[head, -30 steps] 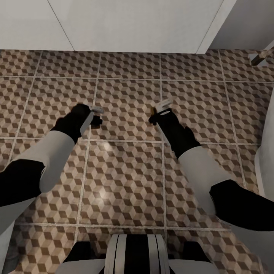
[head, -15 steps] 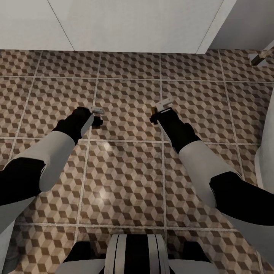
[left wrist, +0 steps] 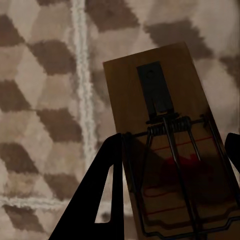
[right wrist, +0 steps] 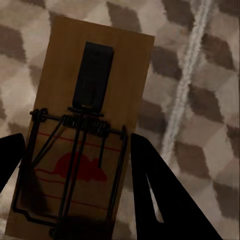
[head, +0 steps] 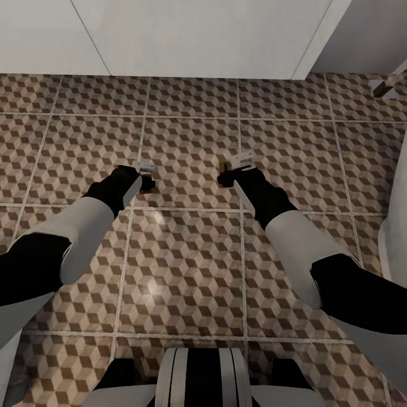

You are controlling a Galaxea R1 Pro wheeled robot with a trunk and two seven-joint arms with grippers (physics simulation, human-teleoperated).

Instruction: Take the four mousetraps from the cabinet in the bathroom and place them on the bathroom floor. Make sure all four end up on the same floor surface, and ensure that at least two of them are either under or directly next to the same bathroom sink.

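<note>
left wrist view: left gripper (left wrist: 170,200) clamps a mousetrap (left wrist: 167,135); right gripper (right wrist: 75,200) clamps another mousetrap (right wrist: 90,120) over bathroom floor (head: 186,254). light, stiff boards, probably best pinched by edges, clear of spring bar.

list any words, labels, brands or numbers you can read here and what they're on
No readable text anywhere.
Left mousetrap: red marking and thin red lines on the board, no legible letters.
Right mousetrap: red animal-shaped silhouette with red lines, no legible words.
Floor: cube pattern only, no writing.
</note>
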